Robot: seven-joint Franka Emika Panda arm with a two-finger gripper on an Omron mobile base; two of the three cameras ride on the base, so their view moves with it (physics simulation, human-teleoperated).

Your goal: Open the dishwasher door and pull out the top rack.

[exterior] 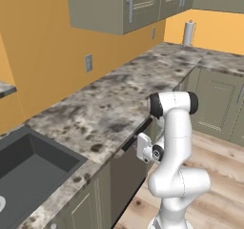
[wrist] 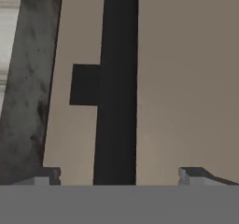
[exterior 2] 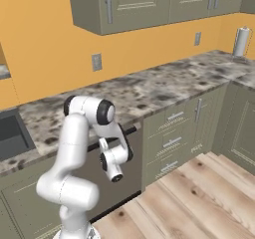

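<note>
Two spread jaws straddle the long dark bar handle [wrist: 116, 87] on the flat dishwasher door [wrist: 186, 78].

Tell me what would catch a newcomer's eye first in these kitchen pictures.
The white arm stands out first, bent in front of the dark dishwasher door under the speckled counter. Next comes the door's long black handle, running between the open gripper tips in the hand view, not yet clamped. Then the orange wall and the black sink at the counter's left end.
</note>
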